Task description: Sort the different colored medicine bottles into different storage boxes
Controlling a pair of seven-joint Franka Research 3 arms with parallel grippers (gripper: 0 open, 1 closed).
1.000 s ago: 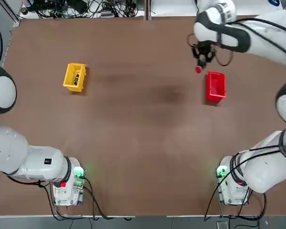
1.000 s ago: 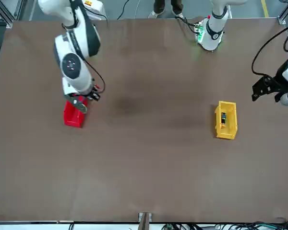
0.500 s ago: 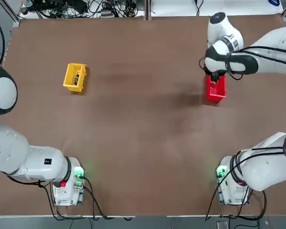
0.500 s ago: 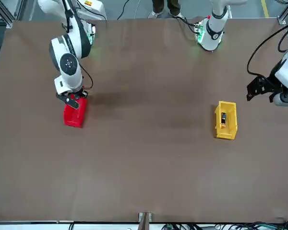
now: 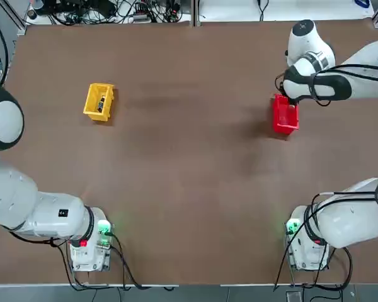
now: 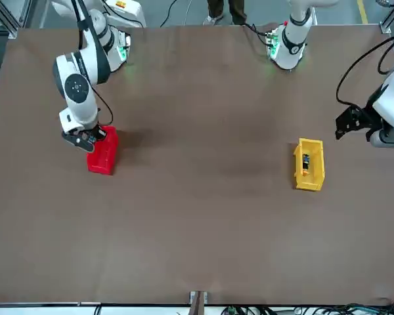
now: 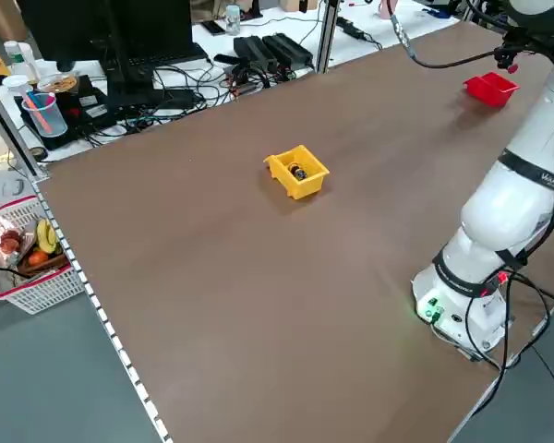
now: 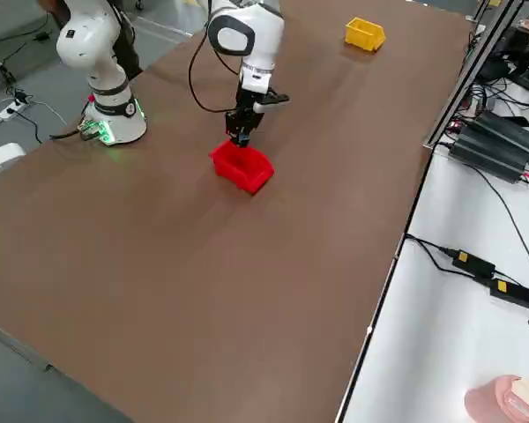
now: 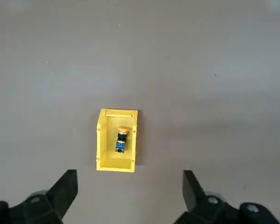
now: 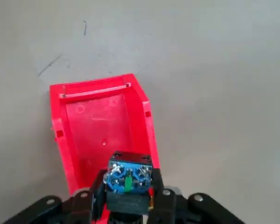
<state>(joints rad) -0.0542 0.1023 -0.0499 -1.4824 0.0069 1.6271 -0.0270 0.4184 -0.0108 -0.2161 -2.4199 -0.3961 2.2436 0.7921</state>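
There are two arms with two grippers, two plastic bins and two small medicine bottles. At the left side, the left gripper [image 9: 130,179] hangs above the table, and its two fingers are wide apart, with nothing between them. Near it stands the yellow bin [image 5: 99,102], and inside lies one dark bottle with an orange cap [image 9: 122,140]. More to the right is the red bin [image 10: 102,128]. The right gripper [image 10: 129,176] is above this bin, with its fingers clamped on the second bottle [image 10: 128,184], which shows a blue part and a dark part.

The table [image 5: 176,176] has a brown, plain surface. In the room, from the left side view, there are one white basket with fruit [image 7: 32,254], one black monitor [image 7: 111,32] and many cables [image 7: 166,97] on a white desk [image 7: 369,18]. In the front view, the legs of one person [image 6: 226,10] are at the picture's top edge, cut off.

The right arm hides its own fingers in the top view. The cap of the held bottle I cannot make out.
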